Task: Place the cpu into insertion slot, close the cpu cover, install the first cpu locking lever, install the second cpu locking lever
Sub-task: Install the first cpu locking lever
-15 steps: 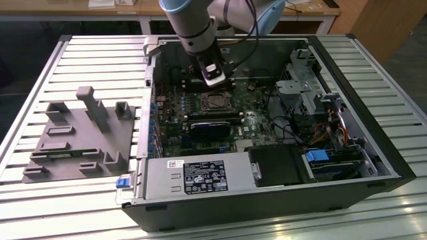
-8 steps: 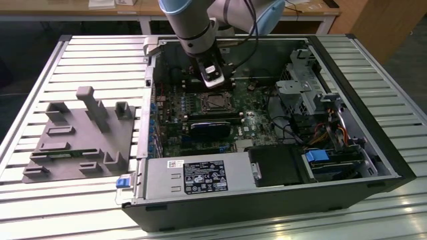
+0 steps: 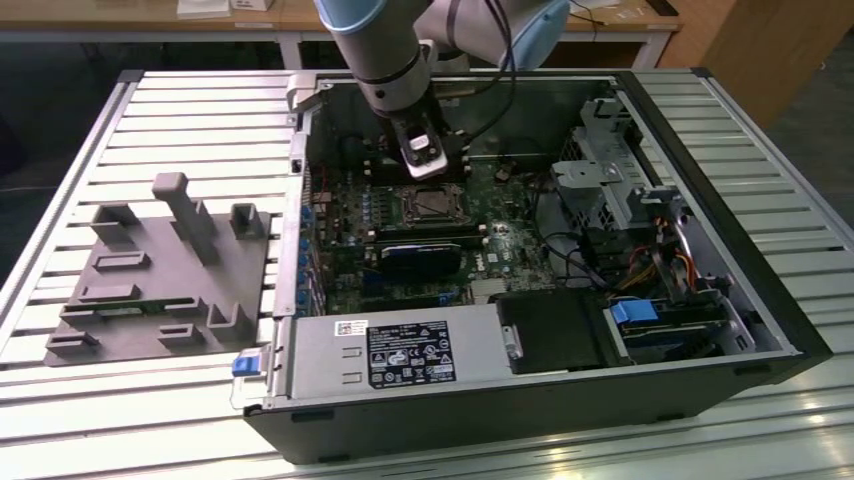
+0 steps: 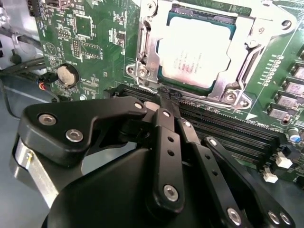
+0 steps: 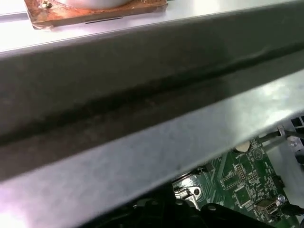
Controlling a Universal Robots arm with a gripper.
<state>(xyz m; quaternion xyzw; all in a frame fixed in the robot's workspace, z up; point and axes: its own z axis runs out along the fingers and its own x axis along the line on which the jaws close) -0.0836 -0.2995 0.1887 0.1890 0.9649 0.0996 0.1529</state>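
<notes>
The cpu (image 4: 197, 50) lies flat in the insertion slot (image 3: 430, 205) on the green motherboard, its silver-grey top facing up. The silvery cpu cover (image 4: 259, 23) lies down over it, framing the chip through its window. A thin metal lever rod (image 4: 138, 50) runs along one side of the frame. My gripper (image 4: 164, 99) hangs just off the socket's edge, by the long black memory slots (image 4: 223, 128). Its black fingers (image 4: 167, 142) are shut with nothing between them. In the exterior view the gripper (image 3: 430, 172) points down into the open computer case, right behind the socket.
The case (image 3: 534, 400) lies open on a slatted metal table. A grey fixture (image 3: 160, 270) with holders sits at the exterior view's left. Inside the case are a power supply (image 3: 400, 350), a drive cage (image 3: 627, 180) and cables. The case's metal edge (image 5: 142, 142) crosses the first wrist view.
</notes>
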